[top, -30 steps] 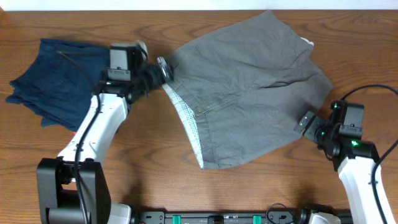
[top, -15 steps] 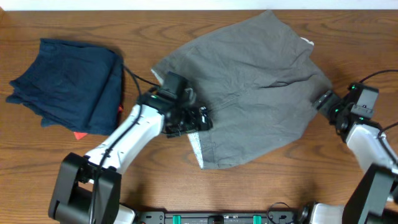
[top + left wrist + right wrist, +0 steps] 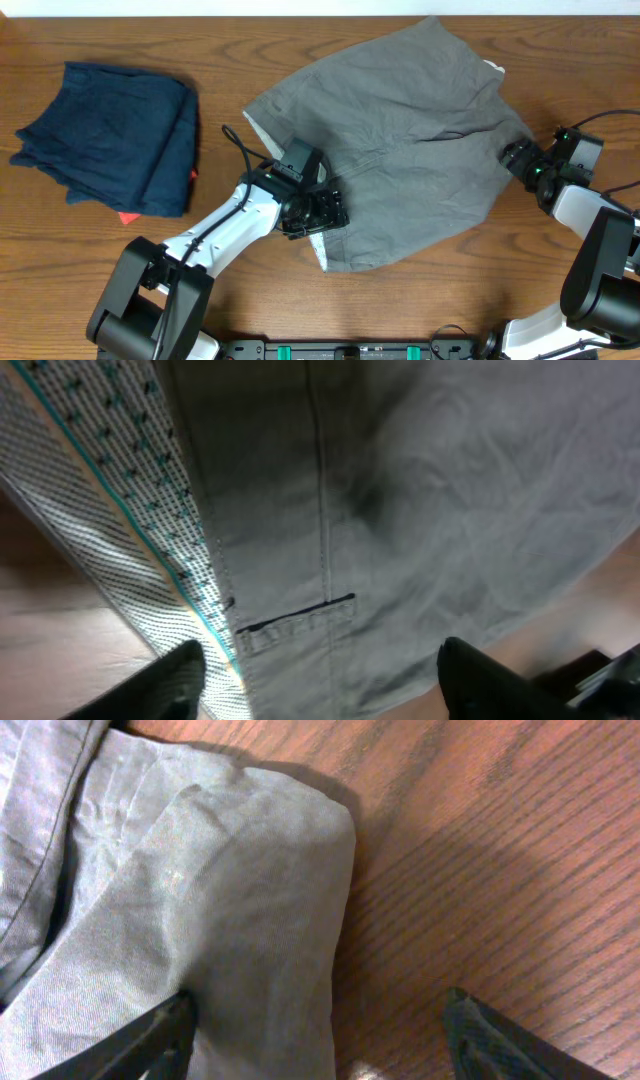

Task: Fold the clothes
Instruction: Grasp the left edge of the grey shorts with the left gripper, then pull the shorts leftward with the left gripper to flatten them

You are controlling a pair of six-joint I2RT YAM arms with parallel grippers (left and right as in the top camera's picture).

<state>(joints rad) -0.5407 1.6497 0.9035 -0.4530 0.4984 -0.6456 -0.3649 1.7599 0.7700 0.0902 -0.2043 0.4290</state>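
The grey shorts [image 3: 400, 130] lie spread across the middle and right of the table, with the pale patterned waistband lining [image 3: 318, 240] turned out at the lower left. My left gripper [image 3: 322, 214] is open over the waistband edge; its wrist view shows the lining [image 3: 130, 530] and grey cloth [image 3: 430, 510] between the fingers [image 3: 320, 678]. My right gripper [image 3: 518, 160] is open at the shorts' right leg hem; the wrist view shows the hem corner [image 3: 250, 920] between its fingers [image 3: 320, 1035].
A folded dark navy garment [image 3: 105, 135] lies at the far left, with a bit of red [image 3: 127, 217] under its lower edge. Bare wood table [image 3: 450, 290] runs along the front.
My left arm swung from the shorts' upper left corner down to the lower waistband. My right arm moved up from the front right to the right leg hem.
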